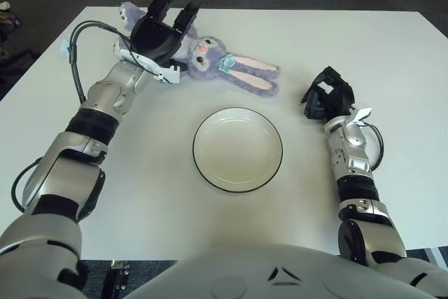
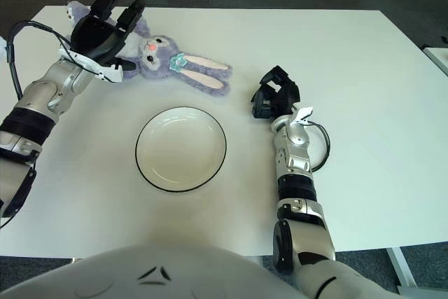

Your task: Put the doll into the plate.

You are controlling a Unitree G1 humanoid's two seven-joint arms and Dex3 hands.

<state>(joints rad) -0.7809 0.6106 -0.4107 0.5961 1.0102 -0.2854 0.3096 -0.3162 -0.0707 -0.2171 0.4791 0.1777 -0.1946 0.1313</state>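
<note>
A purple plush rabbit doll [image 1: 204, 57] lies on its back at the back left of the white table, its long ears [image 1: 252, 73] pointing right. My left hand [image 1: 168, 22] hovers over the doll's body with its fingers spread and nothing in its grasp; it hides the doll's middle. Only the doll's foot [image 1: 128, 12] shows to the left of the hand. The white plate [image 1: 237, 150] with a dark rim sits empty in the middle of the table, in front of the doll. My right hand [image 1: 325, 99] shows to the right of the plate, fingers loosely bent and holding nothing.
A black cable [image 1: 75, 61] loops off my left forearm near the table's left edge. The table's far edge [image 1: 280, 10] runs just behind the doll. Dark floor lies beyond it.
</note>
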